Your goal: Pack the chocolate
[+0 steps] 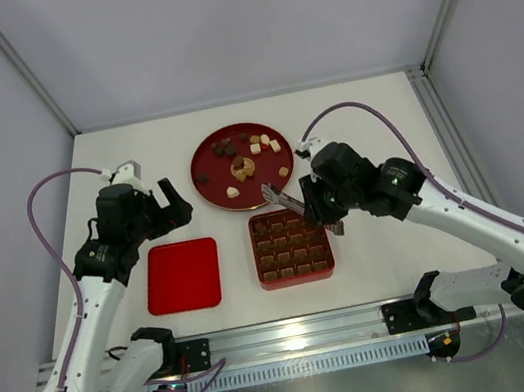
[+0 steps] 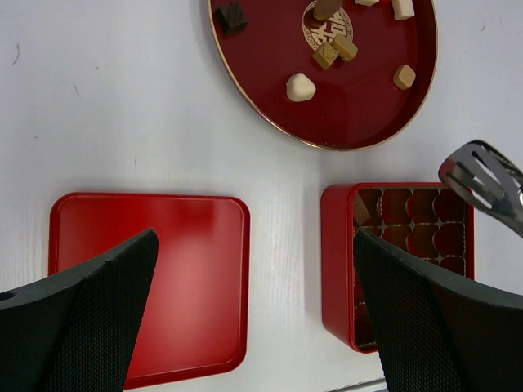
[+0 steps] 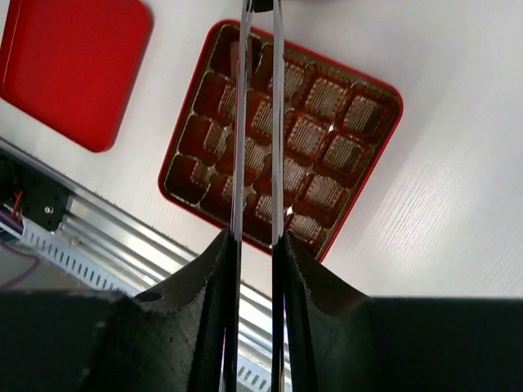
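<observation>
Several chocolate pieces (image 1: 240,167), dark, light brown and cream, lie on a round red plate (image 1: 209,185); the left wrist view shows some of these chocolate pieces (image 2: 301,86) too. One light brown piece (image 2: 360,211) sits in the far-left corner cell of the square red box (image 1: 296,273). My right gripper (image 1: 319,208) is shut on metal tongs (image 1: 281,197), whose slotted tip (image 2: 482,174) hangs over the box's far edge with a dark piece showing in it. The tongs' two arms (image 3: 243,122) run out from that gripper (image 3: 255,241) over the box (image 3: 372,155). My left gripper (image 1: 161,212) hangs open and holds nothing.
A flat red square lid (image 1: 184,275) lies left of the box, under my left gripper (image 2: 255,241), which hangs near the lid's far edge. A metal rail (image 1: 297,334) runs along the near edge.
</observation>
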Robot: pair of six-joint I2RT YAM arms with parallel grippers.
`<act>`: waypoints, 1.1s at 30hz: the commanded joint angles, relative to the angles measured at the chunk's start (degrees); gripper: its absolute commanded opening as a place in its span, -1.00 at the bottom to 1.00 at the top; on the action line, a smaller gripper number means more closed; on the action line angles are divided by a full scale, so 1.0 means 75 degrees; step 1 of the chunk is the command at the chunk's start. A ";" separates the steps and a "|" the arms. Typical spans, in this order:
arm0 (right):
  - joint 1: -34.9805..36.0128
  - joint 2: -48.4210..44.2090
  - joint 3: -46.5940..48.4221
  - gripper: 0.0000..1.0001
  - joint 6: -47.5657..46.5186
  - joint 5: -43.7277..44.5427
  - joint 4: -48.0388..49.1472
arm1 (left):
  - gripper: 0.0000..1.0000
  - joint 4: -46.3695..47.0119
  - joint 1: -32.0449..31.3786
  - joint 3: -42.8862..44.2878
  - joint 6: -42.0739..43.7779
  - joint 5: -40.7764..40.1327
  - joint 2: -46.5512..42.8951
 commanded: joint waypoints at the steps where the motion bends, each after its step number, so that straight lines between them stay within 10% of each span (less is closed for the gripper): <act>1: 0.0388 -0.0450 -0.0360 -0.50 0.0589 0.0097 0.0068 | 0.99 0.0128 0.0022 -0.0034 0.0009 0.0100 -0.0006; 33: 0.0752 -0.0404 -0.1205 -0.32 0.0894 0.0250 0.0385 | 0.99 0.0128 0.0022 -0.0034 0.0009 0.0076 0.0006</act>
